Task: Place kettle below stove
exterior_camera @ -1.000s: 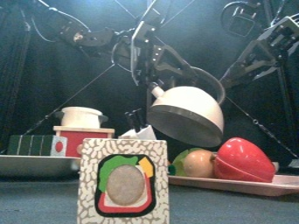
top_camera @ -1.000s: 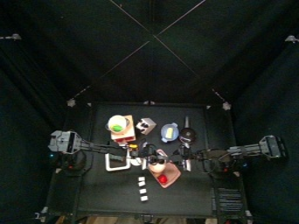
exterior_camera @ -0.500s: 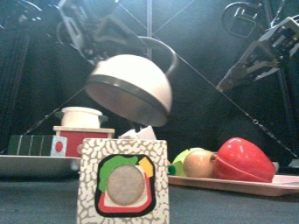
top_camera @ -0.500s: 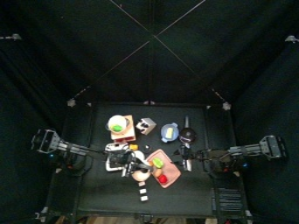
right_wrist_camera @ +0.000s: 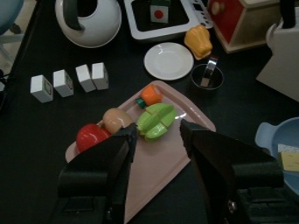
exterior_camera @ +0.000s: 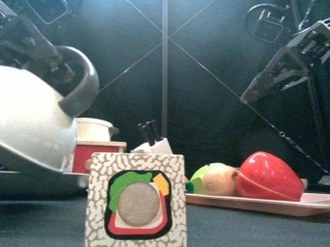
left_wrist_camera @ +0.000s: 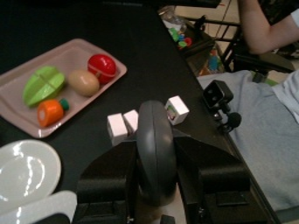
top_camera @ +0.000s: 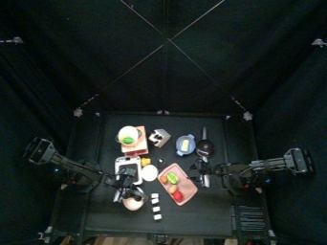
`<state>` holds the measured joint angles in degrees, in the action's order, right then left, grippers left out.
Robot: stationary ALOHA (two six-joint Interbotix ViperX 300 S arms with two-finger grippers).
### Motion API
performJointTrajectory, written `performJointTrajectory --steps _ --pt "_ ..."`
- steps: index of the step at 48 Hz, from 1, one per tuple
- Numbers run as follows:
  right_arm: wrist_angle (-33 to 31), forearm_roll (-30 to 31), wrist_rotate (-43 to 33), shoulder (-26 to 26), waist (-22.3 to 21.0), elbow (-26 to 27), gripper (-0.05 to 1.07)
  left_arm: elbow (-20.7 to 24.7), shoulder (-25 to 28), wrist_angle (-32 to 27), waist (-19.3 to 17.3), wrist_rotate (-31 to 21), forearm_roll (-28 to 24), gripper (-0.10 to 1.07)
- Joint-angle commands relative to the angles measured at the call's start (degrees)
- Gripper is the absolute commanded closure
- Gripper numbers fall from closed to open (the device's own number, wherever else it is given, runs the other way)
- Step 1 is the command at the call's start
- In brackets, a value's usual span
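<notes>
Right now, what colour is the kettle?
White body, black handle. The kettle shows best in the front view, held by the left gripper.

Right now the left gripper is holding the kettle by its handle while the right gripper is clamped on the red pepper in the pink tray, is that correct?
Not quite. The right gripper is open above the pink tray, holding nothing, and the red pepper lies untouched, as the right wrist view shows. The left gripper does hold the kettle by its handle.

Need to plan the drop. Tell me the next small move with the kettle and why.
Probably lower it straight down to the table. The left gripper holds the kettle by its handle, tilted and seemingly off the table, already on the front side of the stove in the top view.
</notes>
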<state>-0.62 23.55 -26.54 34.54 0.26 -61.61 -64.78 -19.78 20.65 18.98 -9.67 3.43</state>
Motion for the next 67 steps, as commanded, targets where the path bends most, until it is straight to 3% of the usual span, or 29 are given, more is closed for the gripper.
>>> performJointTrajectory --steps 1,22,34,47,67 --pt "0.3 -0.2 -0.1 0.2 -0.4 0.4 0.22 0.4 0.3 0.4 0.2 0.1 0.3 0.3" --pt "0.3 -0.1 -0.1 0.2 -1.1 -0.1 0.22 0.0 -0.2 0.4 0.2 -0.1 3.2 0.21" --pt "0.2 -0.3 -0.1 0.2 -1.1 -0.1 0.22 -0.4 -4.1 0.4 0.9 -0.2 3.3 0.19" --pt "0.2 -0.4 -0.1 0.2 -1.1 -0.2 0.22 -1.0 -6.9 0.8 1.2 -0.1 3.9 0.04" --pt "0.3 -0.3 -0.1 0.2 -1.3 -0.2 0.22 -1.0 -6.9 2.7 -0.4 0.1 4.0 0.04"
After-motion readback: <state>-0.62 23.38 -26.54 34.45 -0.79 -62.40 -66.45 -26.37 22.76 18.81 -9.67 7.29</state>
